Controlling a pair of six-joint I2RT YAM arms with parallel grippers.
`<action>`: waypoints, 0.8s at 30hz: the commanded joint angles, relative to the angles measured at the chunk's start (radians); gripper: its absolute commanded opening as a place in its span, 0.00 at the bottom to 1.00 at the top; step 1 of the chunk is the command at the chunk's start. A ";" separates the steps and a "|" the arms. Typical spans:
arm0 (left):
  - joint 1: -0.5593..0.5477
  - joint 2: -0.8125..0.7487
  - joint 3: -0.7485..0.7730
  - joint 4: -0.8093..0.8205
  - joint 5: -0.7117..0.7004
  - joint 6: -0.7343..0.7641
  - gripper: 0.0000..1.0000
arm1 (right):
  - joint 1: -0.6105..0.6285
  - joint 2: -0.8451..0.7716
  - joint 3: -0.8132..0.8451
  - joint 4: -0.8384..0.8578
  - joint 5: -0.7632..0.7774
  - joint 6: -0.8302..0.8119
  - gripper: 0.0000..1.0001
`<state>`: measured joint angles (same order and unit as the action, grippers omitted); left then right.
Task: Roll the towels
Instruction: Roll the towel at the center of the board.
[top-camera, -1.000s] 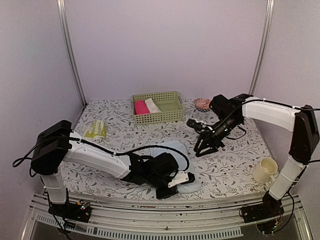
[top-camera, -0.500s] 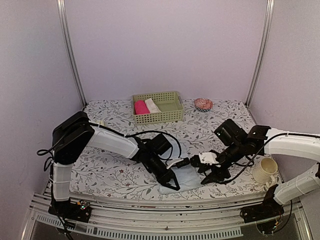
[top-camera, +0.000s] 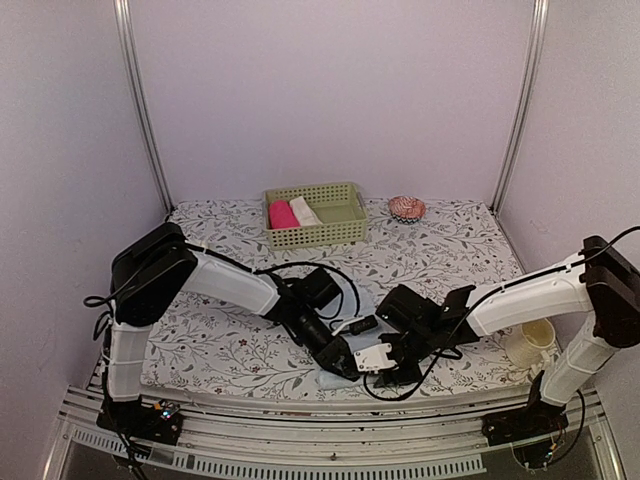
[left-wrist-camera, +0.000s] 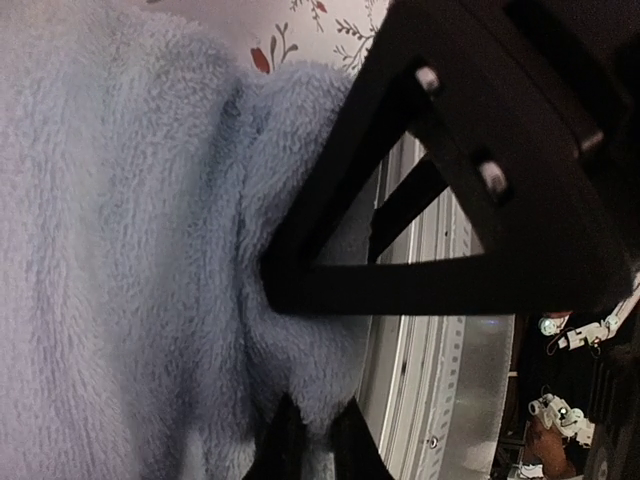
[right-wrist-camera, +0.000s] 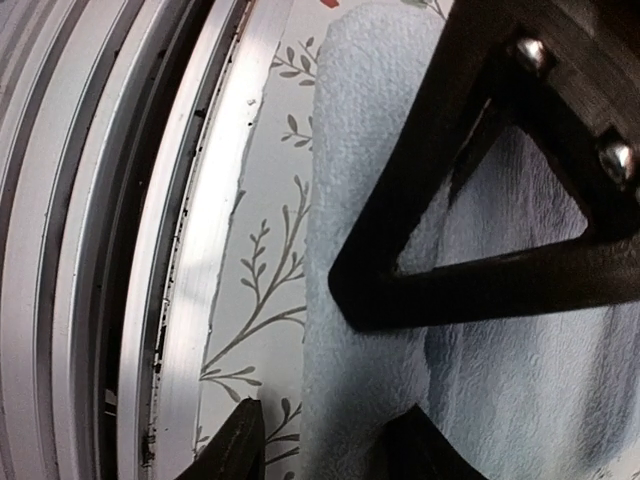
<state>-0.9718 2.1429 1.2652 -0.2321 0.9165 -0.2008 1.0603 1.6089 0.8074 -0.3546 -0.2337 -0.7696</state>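
Blue towel (left-wrist-camera: 120, 250): well in front of the basket (top-camera: 318, 237), lying between both grippers.
Feel: we judge it light, soft and limp; it will sag wherever it is unsupported.
Left gripper (left-wrist-camera: 305, 440): pinched tight on the towel's edge.
Right gripper (right-wrist-camera: 330, 445): jaws apart, straddling the edge, not clamped.
Hold: we'd take one edge near both corners.

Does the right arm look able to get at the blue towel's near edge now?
Probably yes: the right gripper stands open astride the blue towel at its edge, with nothing in between.
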 joint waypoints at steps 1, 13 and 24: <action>0.022 0.027 -0.015 -0.038 -0.011 -0.015 0.06 | 0.006 0.048 0.019 0.048 0.045 0.004 0.29; 0.029 -0.433 -0.344 0.116 -0.334 -0.011 0.39 | -0.101 0.172 0.159 -0.243 -0.396 0.066 0.08; -0.207 -0.877 -0.653 0.336 -0.906 0.118 0.35 | -0.276 0.562 0.518 -0.643 -0.677 0.027 0.08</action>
<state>-1.1088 1.3609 0.6598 -0.0166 0.2325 -0.1707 0.8223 2.0411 1.2377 -0.8043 -0.8276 -0.7216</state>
